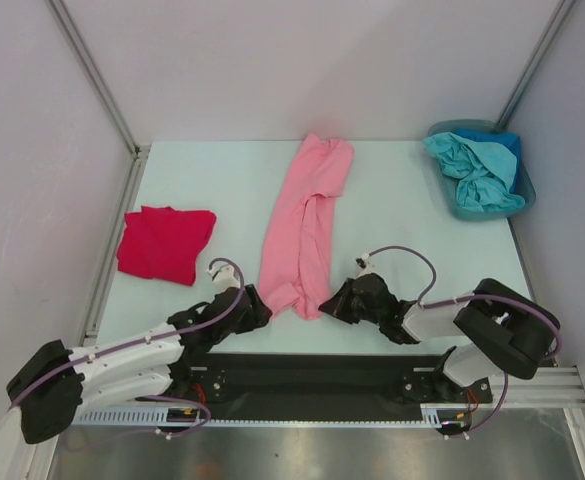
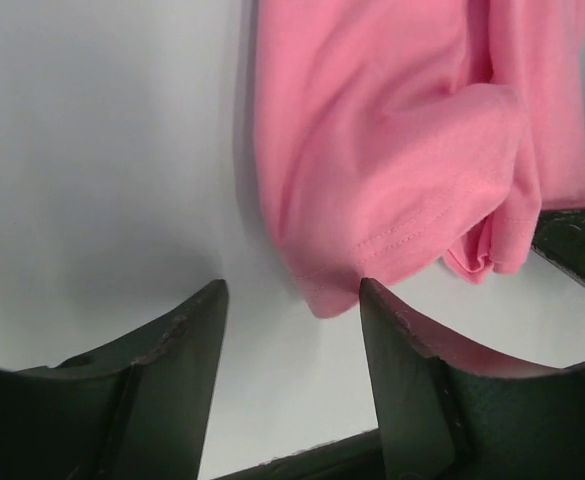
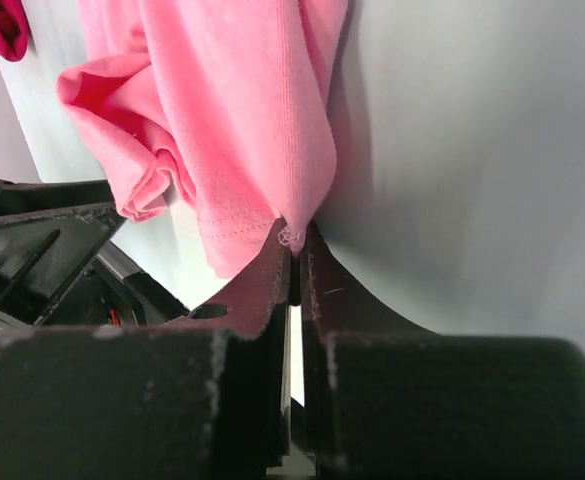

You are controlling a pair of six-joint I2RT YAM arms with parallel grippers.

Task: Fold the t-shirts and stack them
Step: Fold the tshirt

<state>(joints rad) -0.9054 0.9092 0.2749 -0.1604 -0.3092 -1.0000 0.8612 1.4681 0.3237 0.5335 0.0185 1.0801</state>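
Observation:
A light pink t-shirt [image 1: 304, 226] lies in a long narrow strip down the middle of the table. My right gripper [image 1: 338, 302] is shut on its near right hem corner [image 3: 290, 232]. My left gripper [image 1: 257, 312] is open just left of the near left corner [image 2: 324, 296], which lies between the fingertips without being held. A folded bright red t-shirt [image 1: 165, 243] lies at the left. Teal and blue t-shirts [image 1: 475, 172] are crumpled in a bin at the back right.
The teal bin [image 1: 525, 196] stands at the back right corner. White walls enclose the table on three sides. The black rail [image 1: 312, 375] with the arm bases runs along the near edge.

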